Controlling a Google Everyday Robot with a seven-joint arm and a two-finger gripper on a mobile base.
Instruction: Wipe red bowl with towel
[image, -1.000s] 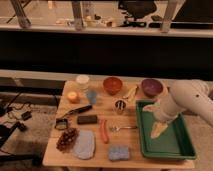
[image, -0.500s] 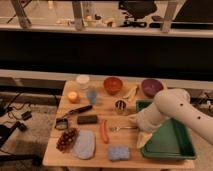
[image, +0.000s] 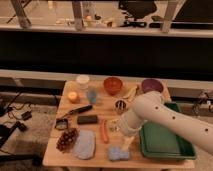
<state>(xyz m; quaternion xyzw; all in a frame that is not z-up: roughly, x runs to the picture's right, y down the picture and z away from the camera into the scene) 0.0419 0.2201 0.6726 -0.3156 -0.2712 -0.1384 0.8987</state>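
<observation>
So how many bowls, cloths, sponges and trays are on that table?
Bowls: 2, red bowl, purple bowl
Cloths: 1, towel
Sponges: 1, blue pad
Trays: 1, green tray
Total: 5
The gripper hangs close by the blue pad.

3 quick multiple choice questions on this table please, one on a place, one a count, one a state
1. Where is the towel? A front left of the table B in the green tray C on the floor
2. How many bowls? A one B two C three
3. The gripper, low beside the blue pad, is: A gripping the towel B open and empty C holding the banana
1 A, it lies by the grapes. 2 B, red bowl and purple bowl. 3 B, it grips nothing.
</observation>
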